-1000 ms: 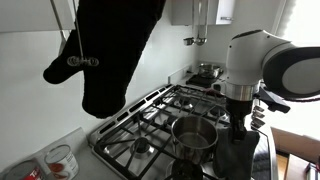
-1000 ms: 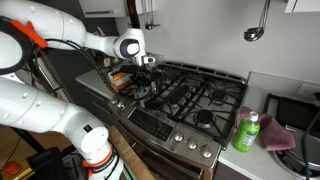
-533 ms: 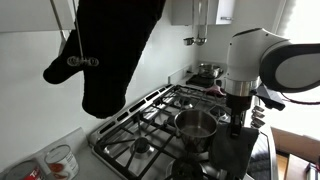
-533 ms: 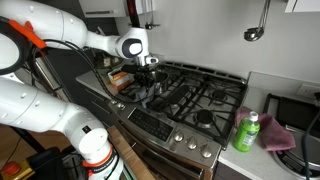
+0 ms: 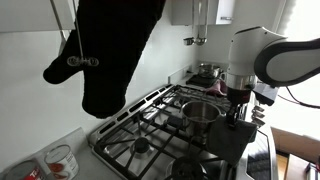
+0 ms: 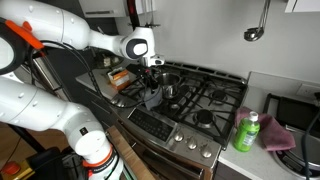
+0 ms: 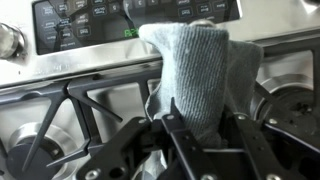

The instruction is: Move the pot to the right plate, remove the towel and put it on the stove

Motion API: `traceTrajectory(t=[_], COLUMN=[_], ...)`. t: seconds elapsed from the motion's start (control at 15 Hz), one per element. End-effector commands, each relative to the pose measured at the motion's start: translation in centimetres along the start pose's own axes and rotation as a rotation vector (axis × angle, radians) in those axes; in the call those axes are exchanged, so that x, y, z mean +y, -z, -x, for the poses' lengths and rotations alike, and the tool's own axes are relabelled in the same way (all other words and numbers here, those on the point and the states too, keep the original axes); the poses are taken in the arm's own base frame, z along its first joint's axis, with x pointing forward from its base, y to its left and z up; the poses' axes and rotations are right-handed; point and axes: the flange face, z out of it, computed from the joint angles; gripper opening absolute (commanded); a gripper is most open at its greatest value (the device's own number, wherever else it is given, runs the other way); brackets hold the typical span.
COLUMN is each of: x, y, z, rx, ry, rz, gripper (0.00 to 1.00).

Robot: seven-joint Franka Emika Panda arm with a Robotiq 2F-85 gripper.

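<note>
Gripper (image 5: 237,113) pinched tight on the handle of the pot (image 5: 200,114), the towel (image 7: 195,70) trapped between fingers (image 7: 172,138) and handle (pale grey in the wrist view, dark in the exterior views). Pot upright, mouth up, over the black grates of the stove (image 5: 140,128), near one end of the cooktop; touching the grates or just clear of them, impossible to tell. Towel draped over the handle, loose end hanging below the gripper. Big black oven mitt (image 5: 112,50) hanging well apart, by the wall.

Towel (image 7: 195,70) grey knit; pot (image 5: 200,113) shiny silver; stove (image 6: 165,126) silver, grates (image 5: 150,122) black; oven mitt (image 5: 110,50) black; bottle (image 6: 247,132) green.
</note>
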Motion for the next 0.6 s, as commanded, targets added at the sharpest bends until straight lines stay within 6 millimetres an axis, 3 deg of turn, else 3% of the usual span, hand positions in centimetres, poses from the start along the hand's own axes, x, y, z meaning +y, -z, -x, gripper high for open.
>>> traceTrajectory(t=[0.0,0.53], x=[1.5,4.6], y=[-0.5,-0.2], z=[-0.1,0.2], rx=[0.010,0.022], ry=[-0.156,-0.401], rz=[0.029,0.002], gripper=[0.11,0.11])
